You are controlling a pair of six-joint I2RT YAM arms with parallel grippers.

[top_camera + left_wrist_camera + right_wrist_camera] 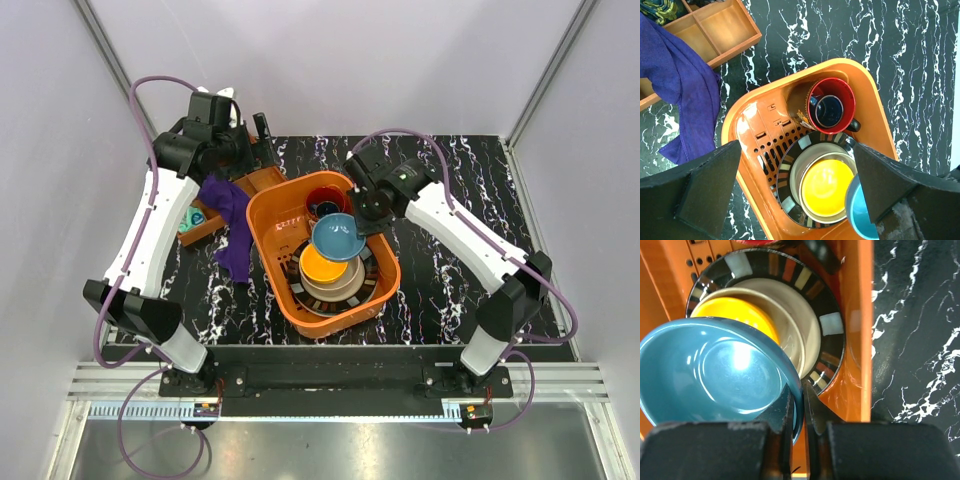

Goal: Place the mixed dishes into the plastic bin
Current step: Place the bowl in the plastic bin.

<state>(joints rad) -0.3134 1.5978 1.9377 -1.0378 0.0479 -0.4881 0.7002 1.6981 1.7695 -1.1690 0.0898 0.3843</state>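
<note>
Right fingers [814,410] are clamping the rim of a blue bowl [715,375], one finger inside and one outside, and are holding it tilted over the orange bin [857,315]. Under the bowl, a stack is sitting on the bin's slotted floor: a striped plate [760,262] at the bottom, a beige bowl [802,327] on it, and a yellow bowl [735,315] nested in that. The blue bowl is overlapping the yellow one in the wrist view; whether the two are touching cannot be told. A red mug [831,105], with a smaller dark blue cup nested in it, is sitting at the bin's far end, just beside the plate, its mouth showing to the cameras above. Left fingers [705,195] are standing wide apart and holding nothing, raised over the far-left part of the bench [915,50], well clear of the dishes. A purple cloth [675,85] is draping over a wooden tray [720,30] just beside the bin's left wall. The bin is resting mid-bench on the black marbled top, between the two arms.
</note>
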